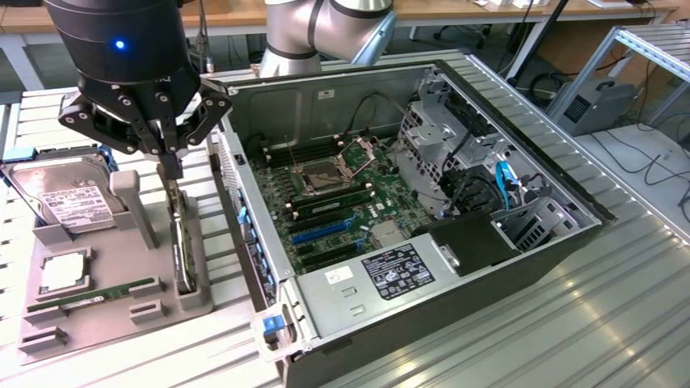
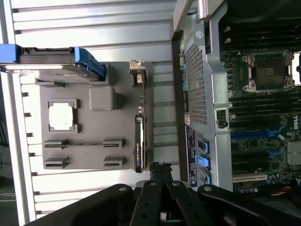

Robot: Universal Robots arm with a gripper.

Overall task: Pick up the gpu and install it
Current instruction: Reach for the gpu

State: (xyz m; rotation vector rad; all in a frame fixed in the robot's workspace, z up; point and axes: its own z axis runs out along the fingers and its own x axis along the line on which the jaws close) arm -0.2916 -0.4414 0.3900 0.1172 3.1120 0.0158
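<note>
Thin dark gpu (image 1: pixel 186 242), standing edge-on

In the exterior view the gripper (image 1: pixel 168 166) and its dark wrist cover the far end of the gpu (image 1: pixel 183 242), so it cannot be told whether the fingertips touch the card's edge. They do not hide the right far corner of the hard drive (image 1: pixel 65 198). The near corner of the computer case (image 1: pixel 453 323) is cut off by that view's edge. Print on the power supply label (image 1: pixel 397 271) is too small to read.
</note>
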